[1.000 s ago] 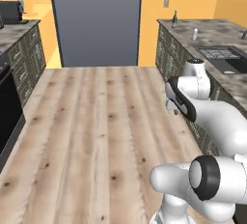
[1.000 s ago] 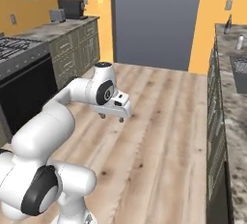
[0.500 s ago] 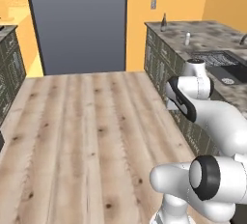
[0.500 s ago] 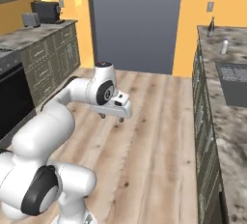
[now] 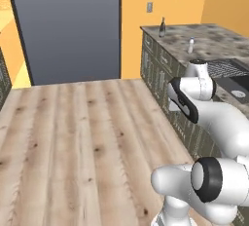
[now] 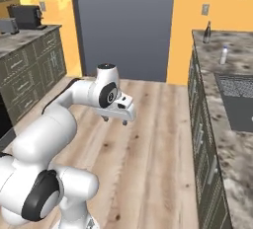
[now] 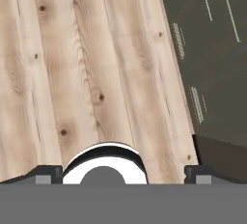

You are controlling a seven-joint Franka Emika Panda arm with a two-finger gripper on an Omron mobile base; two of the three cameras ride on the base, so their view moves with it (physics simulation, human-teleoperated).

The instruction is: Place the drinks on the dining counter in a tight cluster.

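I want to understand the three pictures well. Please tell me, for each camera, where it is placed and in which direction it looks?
Left base view: behind the arm's left, facing the counter with the wine bottle; white arm lower right.
Right base view: behind its right, same counter, bottle and water bottle; open gripper.
Hand view: on the hand, looking down at plank floor and cabinet fronts; fingertips at the bottom.
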